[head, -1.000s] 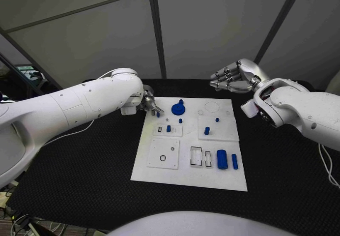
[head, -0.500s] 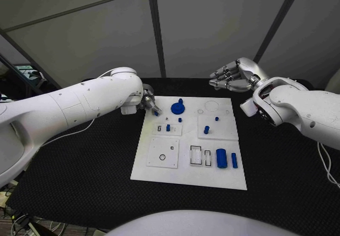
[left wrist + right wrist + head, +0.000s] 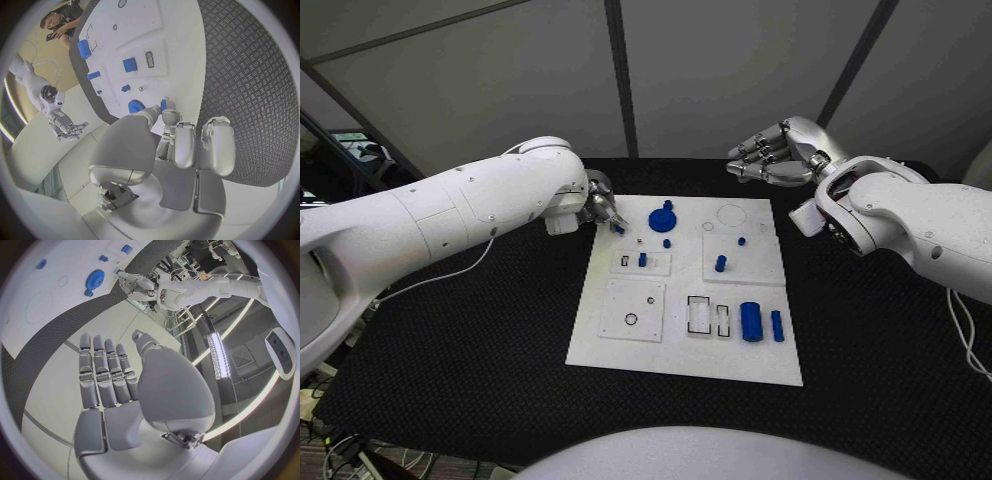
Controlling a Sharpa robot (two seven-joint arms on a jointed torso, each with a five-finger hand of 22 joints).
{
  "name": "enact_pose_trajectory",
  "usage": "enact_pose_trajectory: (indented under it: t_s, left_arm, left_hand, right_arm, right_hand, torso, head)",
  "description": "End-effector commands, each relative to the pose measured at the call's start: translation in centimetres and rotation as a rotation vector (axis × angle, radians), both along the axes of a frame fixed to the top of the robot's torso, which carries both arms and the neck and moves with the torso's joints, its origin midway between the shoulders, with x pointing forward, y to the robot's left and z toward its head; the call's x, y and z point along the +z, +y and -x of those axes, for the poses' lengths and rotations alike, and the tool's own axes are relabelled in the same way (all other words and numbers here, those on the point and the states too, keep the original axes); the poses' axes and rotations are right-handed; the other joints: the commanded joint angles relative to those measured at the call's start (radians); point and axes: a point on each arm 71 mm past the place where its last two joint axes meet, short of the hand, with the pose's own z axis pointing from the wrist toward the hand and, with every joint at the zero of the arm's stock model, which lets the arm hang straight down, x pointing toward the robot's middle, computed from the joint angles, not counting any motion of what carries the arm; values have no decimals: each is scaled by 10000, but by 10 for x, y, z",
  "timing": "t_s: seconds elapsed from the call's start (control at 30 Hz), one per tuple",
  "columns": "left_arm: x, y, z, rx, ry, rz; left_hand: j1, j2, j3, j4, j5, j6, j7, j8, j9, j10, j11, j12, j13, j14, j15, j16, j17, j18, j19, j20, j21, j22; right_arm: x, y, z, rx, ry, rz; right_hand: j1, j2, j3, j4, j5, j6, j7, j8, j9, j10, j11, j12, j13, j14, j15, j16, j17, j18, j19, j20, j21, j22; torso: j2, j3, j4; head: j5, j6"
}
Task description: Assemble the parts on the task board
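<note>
The white task board (image 3: 678, 345) lies mid-table. On it sit a round blue disc with a knob (image 3: 662, 218), short blue pegs (image 3: 721, 265) and a thick blue cylinder (image 3: 753, 322) beside a thin bar (image 3: 777, 326). My left hand (image 3: 602, 207) hovers at the board's far left corner and pinches a small blue part (image 3: 617, 228) between thumb and fingertip; the left wrist view shows that part (image 3: 164, 104) at the fingertips, beside the disc (image 3: 136, 106). My right hand (image 3: 776, 155) is raised beyond the board's far right corner, fingers stretched out, holding nothing (image 3: 119, 385).
Two raised white sub-plates (image 3: 635, 312) with small holes and rectangular slots (image 3: 700, 317) run down the board's left side. Black textured table (image 3: 473, 330) surrounds the board on both sides. Grey wall panels stand behind the table.
The left arm has shifted very slightly while its hand stays at the board's far left corner with the small part. The right hand has not moved.
</note>
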Motion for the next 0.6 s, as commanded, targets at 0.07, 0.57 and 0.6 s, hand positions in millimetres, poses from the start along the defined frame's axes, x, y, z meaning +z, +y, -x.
enact_pose_trajectory:
  t_s: [0.07,0.57,0.6]
  left_arm:
    - [4,1,4,358,-222,731]
    - [10,4,44,159,-892,1329]
    - [9,4,47,119,-928,1323]
  left_hand:
    - [-466,-153,1632,-1131,17,-120,-5,195,163,91,23,34,-14,520,-23,44,855,-79,15,-58,-49,724]
    - [-999,-405,2588,-1536,7,-197,-40,520,381,213,-20,163,40,556,-59,123,931,-78,28,-82,-73,744]
    - [-1029,-419,2641,-1560,7,-198,-43,540,393,232,-24,181,57,558,-62,125,933,-80,33,-84,-68,752]
  right_arm:
    - [1,1,0,84,22,25]
    - [0,-2,-2,39,117,82]
    - [-1,-2,-2,39,124,85]
  right_hand:
    - [-100,29,-47,11,65,-74,26,-50,-9,-55,6,-21,0,-71,-19,0,-11,119,70,-31,-67,-11]
    - [-119,59,-70,8,88,-83,28,-49,-8,-63,8,-18,1,-71,-17,1,-29,120,88,-28,-94,-37]
    - [-119,59,-70,8,88,-83,28,-49,-8,-63,8,-18,1,-71,-17,1,-29,120,88,-28,-94,-37]
  torso:
    - [-7,1,28]
    - [-14,2,21]
    - [-9,-3,17]
  head:
    - [8,14]
    - [109,6]
    - [116,6]
